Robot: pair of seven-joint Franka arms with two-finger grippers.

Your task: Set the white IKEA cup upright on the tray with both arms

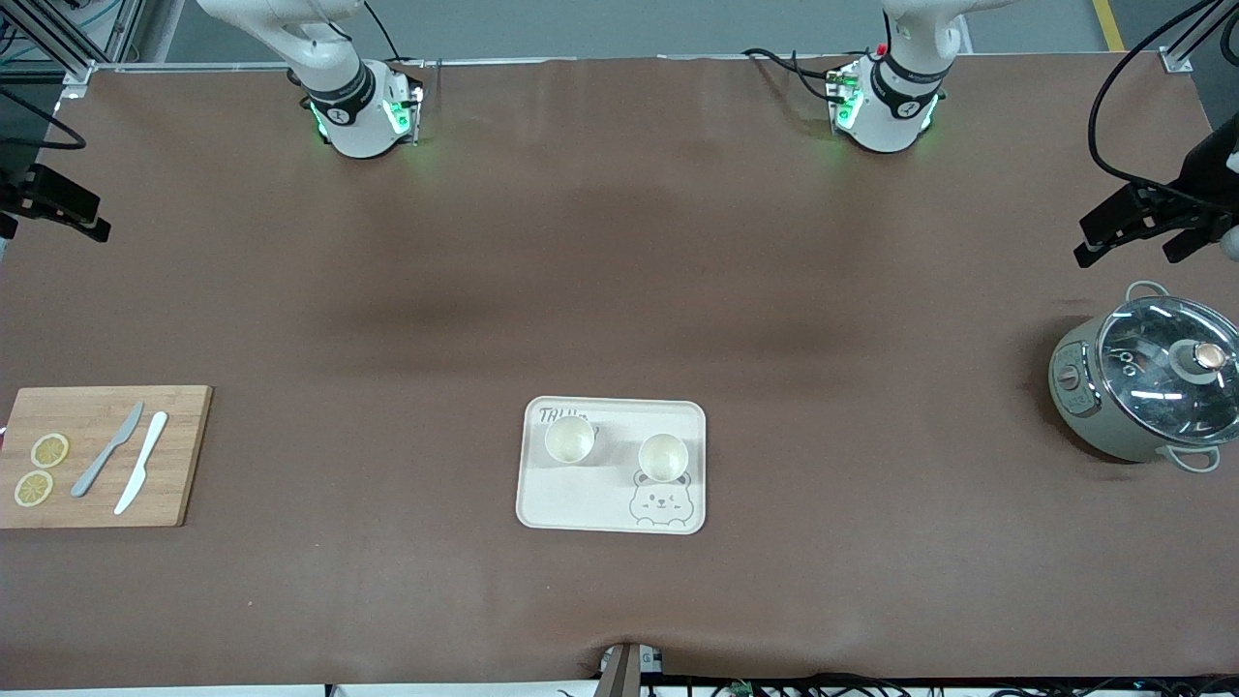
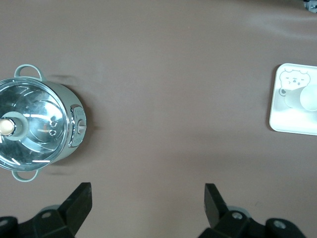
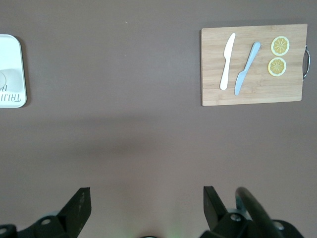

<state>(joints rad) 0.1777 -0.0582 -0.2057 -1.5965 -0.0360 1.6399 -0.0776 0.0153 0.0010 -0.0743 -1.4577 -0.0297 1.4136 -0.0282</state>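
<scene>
The cream tray with the bear drawing lies near the middle of the table, nearer the front camera. Two white cups stand upright on it, side by side, mouths up. My left gripper hangs high over the table at the left arm's end, near the pot, open and empty. My right gripper hangs high at the right arm's end, above the cutting board side, open and empty. Part of the tray shows in the left wrist view and in the right wrist view.
A grey cooking pot with a glass lid stands at the left arm's end. A wooden cutting board with two knives and two lemon slices lies at the right arm's end. Brown tabletop surrounds the tray.
</scene>
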